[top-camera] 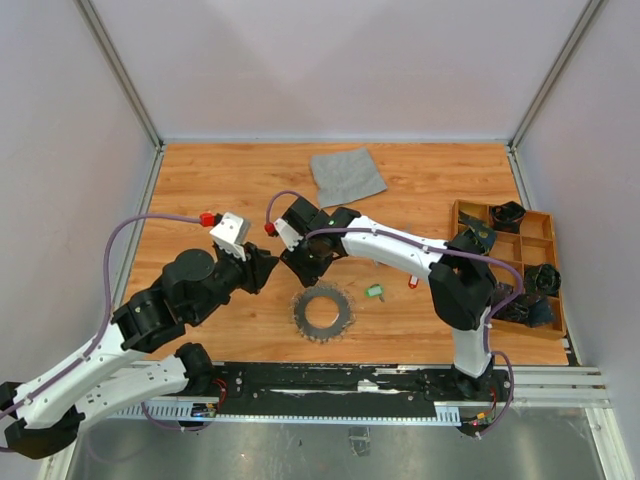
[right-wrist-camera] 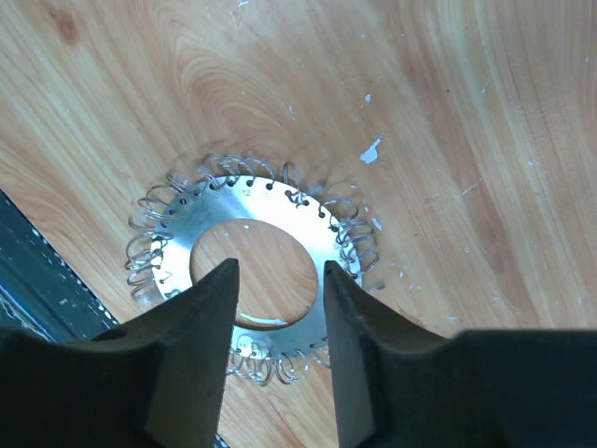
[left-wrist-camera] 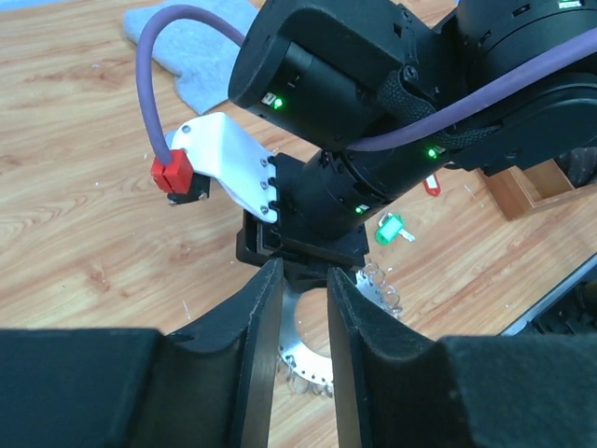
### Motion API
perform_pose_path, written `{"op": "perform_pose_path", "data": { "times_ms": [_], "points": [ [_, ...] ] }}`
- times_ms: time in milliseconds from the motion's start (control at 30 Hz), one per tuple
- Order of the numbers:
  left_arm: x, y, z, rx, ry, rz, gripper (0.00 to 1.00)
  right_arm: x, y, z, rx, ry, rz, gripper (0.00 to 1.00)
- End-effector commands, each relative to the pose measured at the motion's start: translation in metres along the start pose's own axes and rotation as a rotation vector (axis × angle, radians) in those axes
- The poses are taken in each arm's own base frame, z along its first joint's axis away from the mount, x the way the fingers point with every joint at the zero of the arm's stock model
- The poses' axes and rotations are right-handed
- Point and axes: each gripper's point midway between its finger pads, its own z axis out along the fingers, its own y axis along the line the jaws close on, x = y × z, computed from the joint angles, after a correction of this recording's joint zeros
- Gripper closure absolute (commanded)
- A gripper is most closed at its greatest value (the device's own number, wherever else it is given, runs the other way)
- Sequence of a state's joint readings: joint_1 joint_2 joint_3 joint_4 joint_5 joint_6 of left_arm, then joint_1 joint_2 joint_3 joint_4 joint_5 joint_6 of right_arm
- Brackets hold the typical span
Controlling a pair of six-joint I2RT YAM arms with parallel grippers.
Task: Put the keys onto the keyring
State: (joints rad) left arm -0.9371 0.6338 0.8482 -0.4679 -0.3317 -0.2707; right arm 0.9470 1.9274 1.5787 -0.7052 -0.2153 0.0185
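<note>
The overhead view shows the wooden tray off at the right. The right wrist camera gets the keyring close up. It's a flat silver disc with a wide hole and wire loops all round the rim, lying on the table near the front edge. I count two keys, a green-tagged key and a red-tagged key, plus one ring and one grey cloth. The right gripper hangs over the ring with the left gripper close by. Both have fingers apart and hold nothing.

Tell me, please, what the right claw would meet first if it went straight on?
Probably the keyring, lying flat on the table straight ahead of the right claw; depth is unclear.
</note>
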Motion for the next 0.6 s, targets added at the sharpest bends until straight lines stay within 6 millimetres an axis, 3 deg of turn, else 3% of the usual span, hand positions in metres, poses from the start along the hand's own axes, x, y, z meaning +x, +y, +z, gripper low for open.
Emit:
{"op": "perform_pose_path", "data": {
  "times_ms": [0, 100, 233, 333, 400, 567],
  "points": [
    [0.009, 0.007, 0.003, -0.034, 0.004, -0.023, 0.67, -0.020, -0.012, -0.006, 0.038, -0.079, -0.002, 0.52],
    [0.018, 0.006, 0.008, -0.029, 0.030, -0.019, 0.64, -0.021, -0.025, -0.024, 0.072, -0.158, 0.051, 0.46],
    [0.035, 0.001, 0.018, -0.007, 0.085, -0.009, 0.62, -0.008, -0.032, -0.048, 0.056, -0.283, 0.153, 0.43],
    [0.048, -0.003, 0.026, 0.014, 0.126, -0.012, 0.61, 0.018, -0.027, -0.061, 0.023, -0.352, 0.223, 0.44],
    [0.055, -0.002, 0.029, 0.020, 0.144, -0.022, 0.60, 0.032, -0.034, -0.068, 0.083, -0.395, 0.321, 0.44],
    [0.073, 0.000, 0.033, 0.034, 0.208, -0.049, 0.56, 0.079, -0.050, -0.086, 0.220, -0.311, 0.458, 0.40]
  ]
}}
